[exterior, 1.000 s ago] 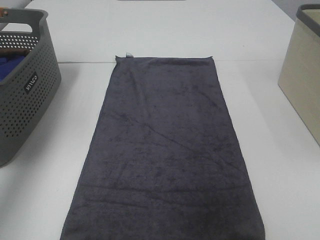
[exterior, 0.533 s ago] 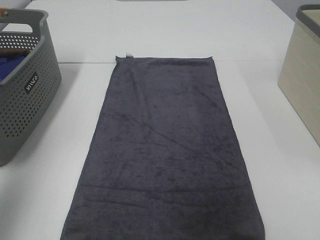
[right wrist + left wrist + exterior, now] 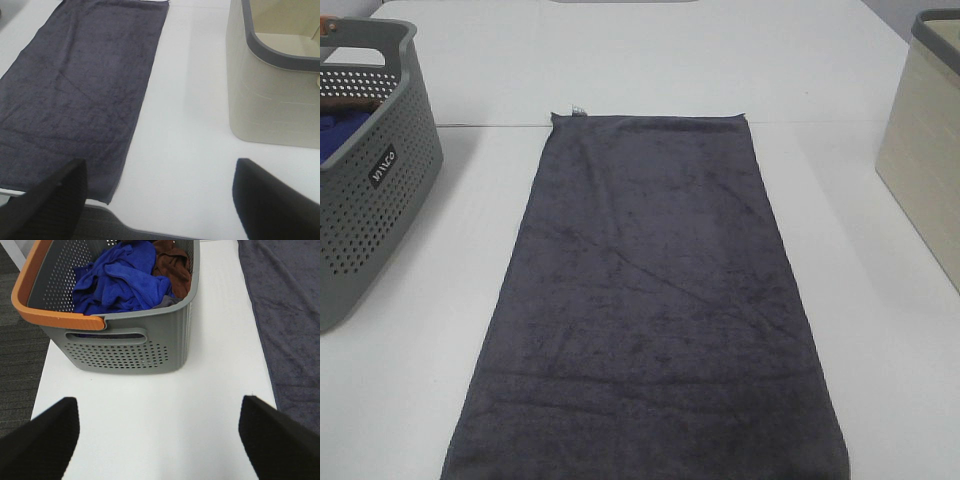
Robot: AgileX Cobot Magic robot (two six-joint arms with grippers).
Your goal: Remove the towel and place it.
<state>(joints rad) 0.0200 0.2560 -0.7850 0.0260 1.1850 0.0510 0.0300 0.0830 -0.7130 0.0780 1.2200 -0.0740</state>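
The dark charcoal-grey towel (image 3: 650, 300) lies flat and spread out lengthwise down the middle of the white table, a small tag at its far left corner. It also shows in the left wrist view (image 3: 290, 315) and the right wrist view (image 3: 75, 90). My left gripper (image 3: 157, 440) is open and empty over bare table near the grey basket (image 3: 130, 347). My right gripper (image 3: 160, 200) is open and empty at the table's near edge, between the towel and the beige bin (image 3: 270, 95). Neither gripper shows in the exterior view.
The grey perforated basket (image 3: 370, 180) with an orange rim stands at the left and holds a blue cloth (image 3: 120, 277) and a brown cloth (image 3: 172, 262). The beige bin (image 3: 925, 150) with a grey rim stands at the right. The table edge and dark floor are close to both grippers.
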